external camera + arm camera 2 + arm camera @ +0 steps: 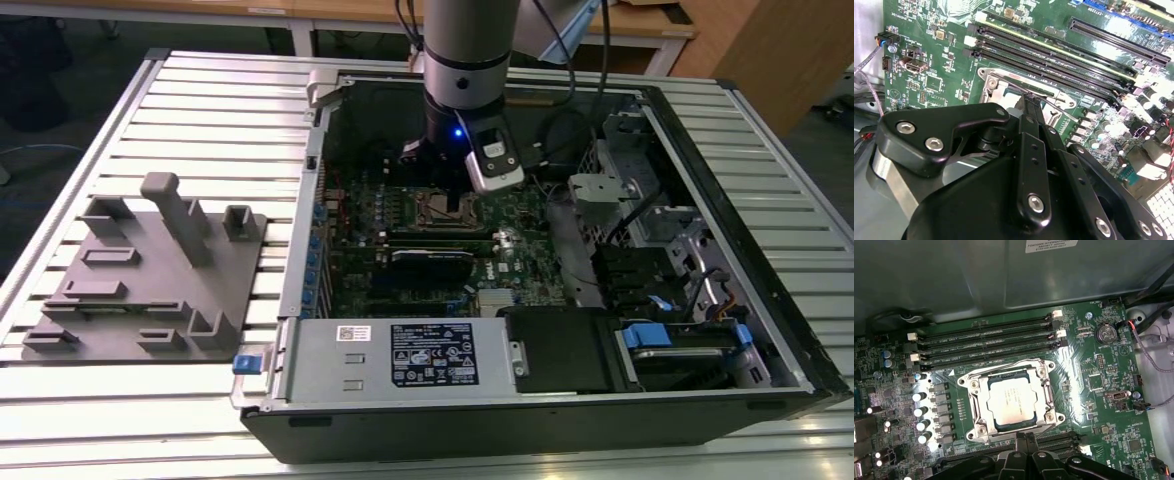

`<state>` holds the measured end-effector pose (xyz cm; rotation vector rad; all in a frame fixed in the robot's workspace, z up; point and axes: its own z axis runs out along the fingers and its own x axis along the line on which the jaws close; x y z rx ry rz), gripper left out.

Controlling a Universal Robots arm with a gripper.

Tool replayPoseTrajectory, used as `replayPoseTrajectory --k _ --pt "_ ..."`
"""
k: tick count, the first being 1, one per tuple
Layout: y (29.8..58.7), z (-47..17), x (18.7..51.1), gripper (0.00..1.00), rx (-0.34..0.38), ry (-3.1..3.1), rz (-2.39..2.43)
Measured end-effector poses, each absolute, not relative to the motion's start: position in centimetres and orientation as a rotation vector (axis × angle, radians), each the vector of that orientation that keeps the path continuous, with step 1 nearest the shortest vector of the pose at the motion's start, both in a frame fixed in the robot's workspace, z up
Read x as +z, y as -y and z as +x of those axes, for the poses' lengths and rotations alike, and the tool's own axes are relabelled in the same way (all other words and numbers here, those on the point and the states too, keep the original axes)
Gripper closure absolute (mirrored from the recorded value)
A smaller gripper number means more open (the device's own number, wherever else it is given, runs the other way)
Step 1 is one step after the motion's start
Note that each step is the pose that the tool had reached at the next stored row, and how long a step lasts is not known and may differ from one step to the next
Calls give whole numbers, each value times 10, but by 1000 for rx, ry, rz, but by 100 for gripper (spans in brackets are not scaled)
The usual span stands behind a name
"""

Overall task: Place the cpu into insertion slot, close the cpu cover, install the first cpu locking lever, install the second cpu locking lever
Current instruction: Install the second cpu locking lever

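CPU (1013, 403) is seated in the insertion slot (996, 429), silver-grey top facing up, square in the socket. CPU cover (1046, 392) is down flat around it — the chip shows through the central window in the first wrist view. A thin locking lever (1056, 107) runs along the socket edge in the second wrist view; whether it is latched, I can't tell.

Gripper (1025, 436) sits just at the socket edge beside a row of long black memory slots (989, 342). Jaws look drawn together, tips meeting in a narrow point, clamped on nothing that I can see. In the second wrist view the gripper (1030, 102) tips are right at the socket frame, whether touching or just above I can't tell.

Exterior view: arm (465, 60) comes straight down into the open PC case (534, 400), gripper (454, 207) over the green motherboard (400, 290). Case lies on a slatted metal worktop (214, 110). A grey fixture plate (140, 290) with upright blocks lies to the exterior view's left of the case, well apart from the gripper.
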<state>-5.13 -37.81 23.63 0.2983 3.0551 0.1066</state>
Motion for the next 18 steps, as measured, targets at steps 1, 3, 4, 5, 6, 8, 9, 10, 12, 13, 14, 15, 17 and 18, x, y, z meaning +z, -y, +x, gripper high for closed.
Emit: replayPoseTrajectory --k 1,3,4,5,6,8,9,10,12,13,14,15,17,18 --pt "378 -51 236 89 106 -3055 298" --pt "378 -51 236 89 106 -3055 298" --pt "378 -51 236 89 106 -3055 298" --pt "378 -51 236 89 106 -3056 298" --pt "378 -51 236 89 106 -3059 299" --pt "378 -51 236 89 105 -3068 300" --pt "378 -51 236 89 104 -3070 300" --pt "378 -51 236 89 104 -3071 301" --pt "378 -51 236 89 105 -3071 301" --pt "378 -51 236 89 105 -3071 301" --pt "378 -51 236 89 104 -3073 301" --pt "378 -51 236 89 104 -3077 301" --pt "378 -51 236 89 103 -3081 302" --pt "378 -51 236 89 103 -3081 302"
